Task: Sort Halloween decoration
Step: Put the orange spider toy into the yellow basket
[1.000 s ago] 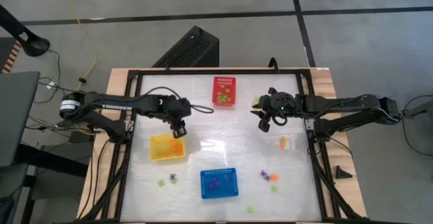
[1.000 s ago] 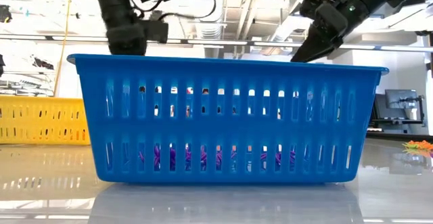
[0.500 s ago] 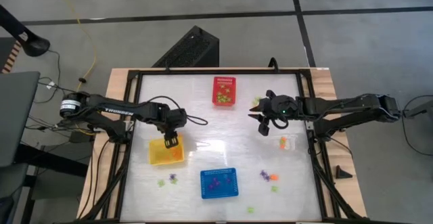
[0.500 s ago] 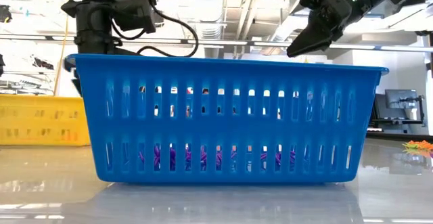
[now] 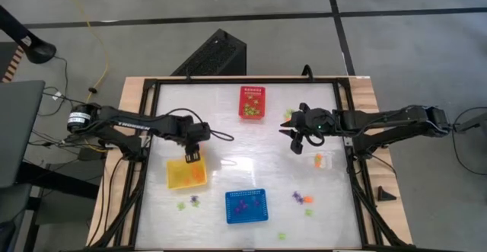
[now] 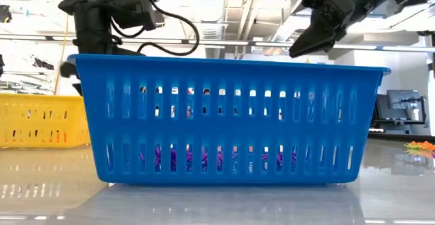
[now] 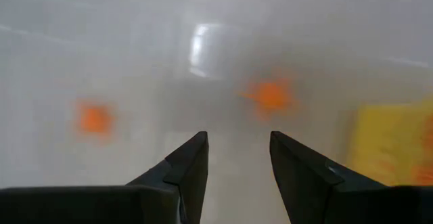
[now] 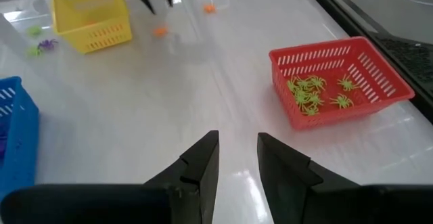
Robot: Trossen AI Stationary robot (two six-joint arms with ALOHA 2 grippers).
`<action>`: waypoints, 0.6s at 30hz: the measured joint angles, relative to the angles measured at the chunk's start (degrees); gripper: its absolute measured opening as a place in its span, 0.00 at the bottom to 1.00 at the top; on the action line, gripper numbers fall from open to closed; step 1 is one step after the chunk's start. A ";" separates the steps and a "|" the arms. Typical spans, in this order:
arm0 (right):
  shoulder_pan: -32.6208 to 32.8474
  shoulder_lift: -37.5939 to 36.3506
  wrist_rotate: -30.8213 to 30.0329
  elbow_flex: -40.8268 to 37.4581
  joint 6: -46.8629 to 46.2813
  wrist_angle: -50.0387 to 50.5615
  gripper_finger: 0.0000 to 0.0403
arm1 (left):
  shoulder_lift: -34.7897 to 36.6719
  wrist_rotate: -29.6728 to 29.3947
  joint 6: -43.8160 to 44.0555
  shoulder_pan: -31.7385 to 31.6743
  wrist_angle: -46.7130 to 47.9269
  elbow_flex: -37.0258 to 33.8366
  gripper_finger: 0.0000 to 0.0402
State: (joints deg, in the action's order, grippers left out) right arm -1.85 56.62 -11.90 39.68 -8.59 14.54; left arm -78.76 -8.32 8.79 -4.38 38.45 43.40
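Observation:
The Halloween decoration is small plastic trinkets scattered over the table: orange ones lying below my left gripper, another orange one, a purple and an orange one, and green ones. My left gripper points down, open and holding nothing, at the far edge of the yellow basket. My right gripper hangs open above the table between the red basket and the orange trinket, with nothing between its fingers.
The red basket at the far middle holds green spider trinkets. The blue basket near the front edge holds purple ones and fills the low view. A black frame runs around the table.
My left gripper has come down and moved toward the table's near left, from above the table to the yellow basket's far edge, and is still moving. Its fingers have stayed open.

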 joint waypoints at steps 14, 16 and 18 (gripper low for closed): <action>-0.22 0.01 -0.07 0.00 4.53 -4.42 0.33 | 0.14 2.59 -6.41 -12.95 1.39 1.37 0.37; -0.22 0.00 -0.09 0.00 4.20 -4.58 0.33 | 0.73 3.06 -7.13 -14.60 2.18 1.94 0.37; -0.15 0.02 -0.11 0.00 4.10 -4.52 0.33 | 1.63 3.34 -7.62 -15.89 2.18 1.95 0.37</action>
State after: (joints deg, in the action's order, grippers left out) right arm -2.00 56.64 -12.01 39.68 -4.49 10.02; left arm -77.13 -4.99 1.17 -20.27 40.64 45.34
